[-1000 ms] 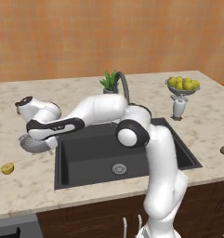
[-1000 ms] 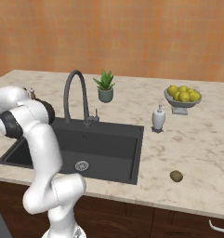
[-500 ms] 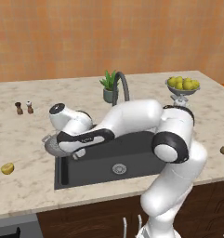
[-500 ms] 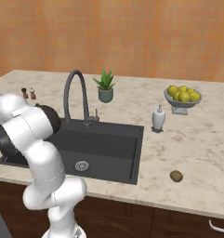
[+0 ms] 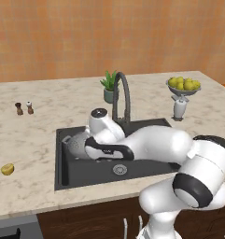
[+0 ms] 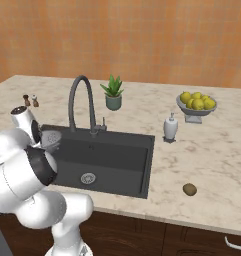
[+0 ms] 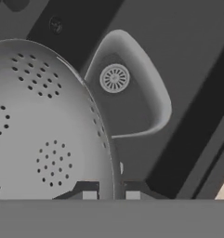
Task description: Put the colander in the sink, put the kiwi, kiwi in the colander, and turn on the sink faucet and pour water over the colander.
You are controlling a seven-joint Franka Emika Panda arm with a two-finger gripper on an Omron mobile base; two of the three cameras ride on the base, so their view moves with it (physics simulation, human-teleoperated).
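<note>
Colander [image 5: 78,144] is hanging over the sink [image 5: 62,173], left end; from the right it [image 6: 51,139] is sitting by the arm; up close, the gripper [image 7: 107,195] is pinching its rim [image 7: 106,153]; next, I think, lowering and letting go.

silver perforated colander [image 7: 43,135], dark grey sink [image 5: 146,128], golden yellow kiwi [image 5: 7,169], brown kiwi [image 6: 189,189]

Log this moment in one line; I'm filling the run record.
phase: lowering colander into sink | gripper: shut on colander rim | kiwis: yellow, brown, both on counter | faucet: no water
</note>
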